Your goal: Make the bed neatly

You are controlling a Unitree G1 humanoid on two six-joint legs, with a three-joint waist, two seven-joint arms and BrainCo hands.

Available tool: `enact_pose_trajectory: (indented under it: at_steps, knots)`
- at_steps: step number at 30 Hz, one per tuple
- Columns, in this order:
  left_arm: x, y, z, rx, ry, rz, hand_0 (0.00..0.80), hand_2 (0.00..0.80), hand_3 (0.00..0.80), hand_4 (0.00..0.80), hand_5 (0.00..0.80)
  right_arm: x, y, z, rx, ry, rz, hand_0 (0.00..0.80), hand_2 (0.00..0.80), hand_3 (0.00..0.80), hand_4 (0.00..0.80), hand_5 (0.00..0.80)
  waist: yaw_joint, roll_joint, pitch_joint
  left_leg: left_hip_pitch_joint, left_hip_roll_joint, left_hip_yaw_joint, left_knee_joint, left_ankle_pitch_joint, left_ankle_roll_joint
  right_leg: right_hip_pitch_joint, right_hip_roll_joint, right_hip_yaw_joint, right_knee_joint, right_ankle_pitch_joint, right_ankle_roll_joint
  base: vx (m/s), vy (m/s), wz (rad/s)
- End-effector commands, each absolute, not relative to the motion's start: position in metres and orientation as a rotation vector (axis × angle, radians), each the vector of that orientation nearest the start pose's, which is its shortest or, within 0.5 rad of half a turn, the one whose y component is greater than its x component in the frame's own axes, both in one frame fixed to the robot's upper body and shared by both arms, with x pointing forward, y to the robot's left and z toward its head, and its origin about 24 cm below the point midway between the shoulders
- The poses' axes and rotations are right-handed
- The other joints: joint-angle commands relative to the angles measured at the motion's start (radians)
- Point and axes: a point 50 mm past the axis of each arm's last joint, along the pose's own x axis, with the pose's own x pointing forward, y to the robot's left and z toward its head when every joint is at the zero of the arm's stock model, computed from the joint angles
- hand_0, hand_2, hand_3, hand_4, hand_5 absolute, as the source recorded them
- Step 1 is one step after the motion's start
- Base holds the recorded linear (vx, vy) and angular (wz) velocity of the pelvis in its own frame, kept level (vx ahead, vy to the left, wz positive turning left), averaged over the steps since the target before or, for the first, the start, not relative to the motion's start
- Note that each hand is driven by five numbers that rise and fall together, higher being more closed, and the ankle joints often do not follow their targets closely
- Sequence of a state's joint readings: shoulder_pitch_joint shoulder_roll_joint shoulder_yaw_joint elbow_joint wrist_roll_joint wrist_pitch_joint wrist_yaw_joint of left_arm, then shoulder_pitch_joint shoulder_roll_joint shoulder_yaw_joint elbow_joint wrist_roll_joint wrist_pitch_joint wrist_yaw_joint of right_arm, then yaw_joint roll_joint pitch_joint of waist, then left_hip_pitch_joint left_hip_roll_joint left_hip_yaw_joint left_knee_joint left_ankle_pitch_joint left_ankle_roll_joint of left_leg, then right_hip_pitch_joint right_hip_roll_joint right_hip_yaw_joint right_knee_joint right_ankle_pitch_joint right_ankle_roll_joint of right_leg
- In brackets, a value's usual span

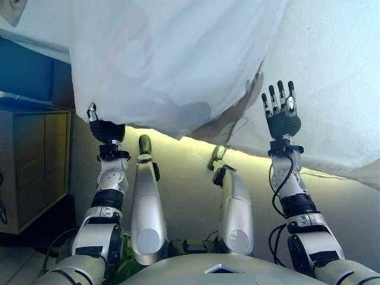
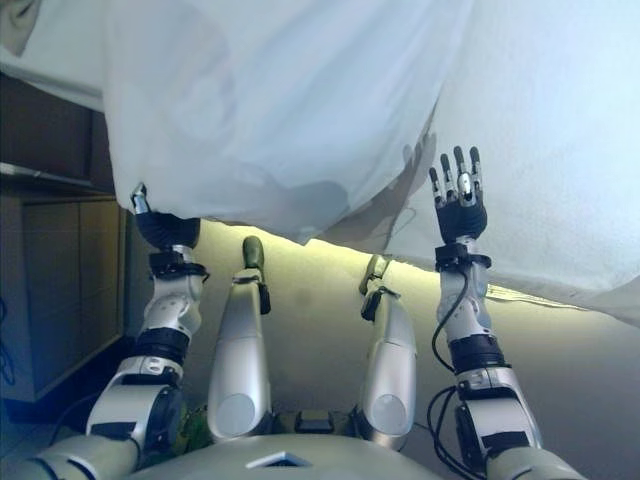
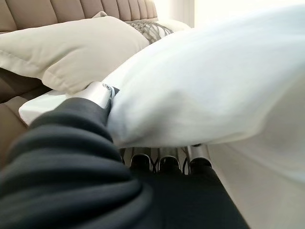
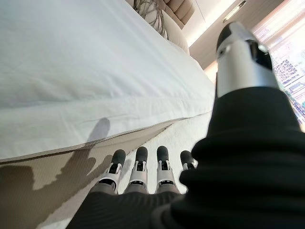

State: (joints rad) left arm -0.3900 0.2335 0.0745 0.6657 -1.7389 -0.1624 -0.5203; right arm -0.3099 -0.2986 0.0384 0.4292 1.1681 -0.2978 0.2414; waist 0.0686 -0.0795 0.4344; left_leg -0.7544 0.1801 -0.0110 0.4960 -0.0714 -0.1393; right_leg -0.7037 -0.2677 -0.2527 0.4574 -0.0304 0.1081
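The white duvet (image 1: 172, 59) lies over the bed in front; the left hand (image 1: 102, 127) grips its lower edge, while the right hand (image 1: 282, 113), fingers straight, is raised beside it.

head stereo down; wrists close

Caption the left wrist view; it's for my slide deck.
Left hand pinching the white duvet beside a beige pillow.

**Both arms raised, left gripping, right free**

Left hand (image 1: 104, 128) up at the left, fingers hidden under cloth, thumb pinching it. Right hand (image 1: 281, 113) raised at the right, fingers straight and spread, palm up, holding nothing.
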Motion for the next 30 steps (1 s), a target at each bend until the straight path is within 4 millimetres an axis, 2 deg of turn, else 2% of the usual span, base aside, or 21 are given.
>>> enact_pose_trajectory:
  at_steps: [1, 10, 22, 23, 24, 30]
  knots:
    - [0.271, 0.295, 0.020, -1.411, -0.575, 0.267, 0.800, 0.800, 0.800, 0.800, 0.800, 0.291, -0.246, 0.080, 0.760, -0.407, -0.005, 0.000, 0.000, 0.000, 0.000, 0.000, 0.049, -0.001, -0.028, -0.052, -0.064, 0.004, -0.015, 0.073, 0.064, 0.046, -0.041, -0.029, -0.007, -0.021, 0.023, 0.004, -0.044, 0.11]
    - [0.268, 0.290, 0.013, -1.445, -0.547, 0.287, 0.800, 0.800, 0.800, 0.800, 0.800, 0.288, -0.247, 0.077, 0.784, -0.423, -0.030, 0.000, 0.000, 0.000, 0.000, 0.000, 0.063, -0.006, -0.017, -0.048, -0.074, -0.008, -0.023, 0.078, 0.067, 0.058, -0.037, -0.049, -0.012, -0.013, 0.028, 0.007, -0.057, 0.05]
    - [0.273, 0.284, 0.017, -1.458, -0.533, 0.264, 0.800, 0.800, 0.800, 0.800, 0.800, 0.285, -0.249, 0.074, 0.814, -0.427, -0.043, 0.000, 0.000, 0.000, 0.000, 0.000, 0.061, -0.015, -0.011, -0.035, -0.074, -0.015, -0.018, 0.072, 0.067, 0.077, -0.027, -0.062, -0.019, -0.001, 0.032, 0.015, -0.041, 0.04]
    - [0.273, 0.283, 0.016, -1.458, -0.519, 0.269, 0.605, 0.605, 0.605, 0.605, 0.605, 0.285, -0.248, 0.073, 0.818, -0.425, -0.042, 0.000, 0.000, 0.000, 0.000, 0.000, 0.061, -0.016, -0.011, -0.031, -0.074, -0.014, -0.018, 0.071, 0.068, 0.082, -0.024, -0.062, -0.021, -0.001, 0.031, 0.016, -0.043, 0.01]
    - [0.273, 0.282, 0.014, -1.458, -0.501, 0.275, 0.000, 0.000, 0.000, 0.000, 0.000, 0.284, -0.246, 0.073, 0.824, -0.424, -0.042, 0.000, 0.000, 0.000, 0.000, 0.000, 0.061, -0.018, -0.012, -0.024, -0.075, -0.014, -0.021, 0.071, 0.069, 0.090, -0.022, -0.063, -0.025, 0.001, 0.031, 0.017, -0.051, 0.00]
    - [0.274, 0.271, 0.007, -1.503, -0.460, 0.260, 0.000, 0.000, 0.000, 0.000, 0.000, 0.281, -0.244, 0.066, 0.857, -0.415, -0.048, 0.000, 0.000, 0.000, 0.000, 0.000, 0.062, -0.023, -0.026, 0.036, -0.077, -0.010, -0.051, 0.070, 0.065, 0.168, -0.016, -0.077, -0.077, 0.016, 0.037, 0.036, -0.064, 0.05]
